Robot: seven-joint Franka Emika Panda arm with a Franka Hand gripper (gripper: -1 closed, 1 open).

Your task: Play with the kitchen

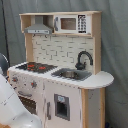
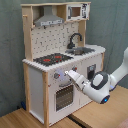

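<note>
The tall white and pale-wood toy kitchen [image 2: 62,60] stands on a light wooden floor [image 2: 20,119] before a grey-green curtain backdrop [image 2: 10,45], and it fills the middle of both exterior views. On its counter lie a black stovetop with red rings [image 2: 52,58] and, beside it, a sink basin [image 2: 81,50] with a curved black faucet [image 2: 74,39]. Above, a grey extractor hood [image 2: 50,20] sits next to a small white microwave [image 2: 76,11] on the top shelf, over a brick-patterned back panel [image 1: 57,50].

In the second exterior view the white robot arm [image 2: 117,75] reaches in from the second exterior view's right, ending in a rounded white wrist with a blue light. Its claw [image 2: 69,74] points at the kitchen's front panel, in the row of round knobs [image 2: 56,76] just above the windowed oven door [image 2: 64,96]. The tip is at or touching the panel between two knobs; whether it actually presses one cannot be told. Whether the fingers are clenched or parted cannot be told, and nothing is visibly held between them.

In the first exterior view only a bulky white part of the arm [image 1: 12,107] shows at the lower left, covering part of the oven front; the claw itself is hidden there. A small dark-windowed cupboard door [image 1: 62,106] sits under the sink.
</note>
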